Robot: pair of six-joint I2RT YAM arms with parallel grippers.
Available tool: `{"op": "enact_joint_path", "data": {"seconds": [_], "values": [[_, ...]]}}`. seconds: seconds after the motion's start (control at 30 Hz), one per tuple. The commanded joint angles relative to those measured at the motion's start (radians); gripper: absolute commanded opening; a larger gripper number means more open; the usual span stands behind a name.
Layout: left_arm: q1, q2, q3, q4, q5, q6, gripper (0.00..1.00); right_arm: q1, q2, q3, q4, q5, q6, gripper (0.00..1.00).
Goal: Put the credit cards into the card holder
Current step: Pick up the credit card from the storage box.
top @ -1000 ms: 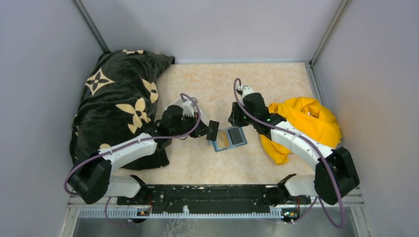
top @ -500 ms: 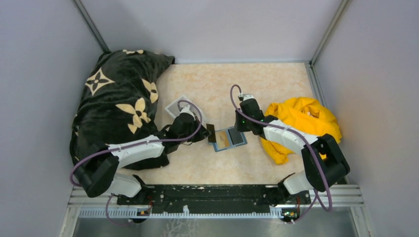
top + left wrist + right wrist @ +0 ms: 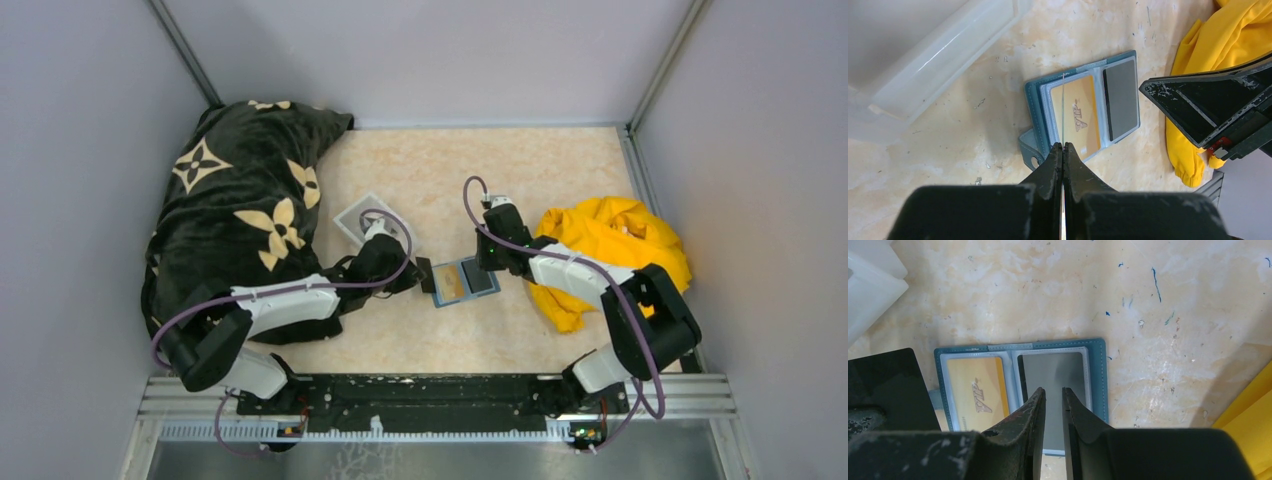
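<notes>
Card point(image 3: 1063, 110), edge-on in the clamped left tool point(image 3: 1063, 145), needed lowering squarely into a card holder point(image 3: 1032, 93) slot; right tool point(image 3: 1053, 390), narrowly parted and empty, could steady it.

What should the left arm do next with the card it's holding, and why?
Probably ease the card down toward the card holder. The left gripper is shut on it, edge-on above the yellow card. The holder lies open and flat, and the right gripper hangs slightly open over the grey card.
</notes>
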Motion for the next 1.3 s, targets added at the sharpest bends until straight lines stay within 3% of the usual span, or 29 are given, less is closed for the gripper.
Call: {"op": "enact_joint_path", "data": {"seconds": [0.0,0.97,1.27], "values": [[-0.014,0.009,0.005,-0.015,-0.032,-0.026,0.0,-0.014,0.011,-0.001,0.041,0.007,0.006,0.19],[-0.051,0.062,0.011,0.005,-0.065,-0.073,0.0,-0.026,0.02,-0.021,0.043,0.002,0.002,0.17],[-0.05,0.039,0.038,-0.053,-0.058,-0.057,0.0,-0.033,0.018,-0.018,0.039,-0.003,-0.002,0.16]]}}
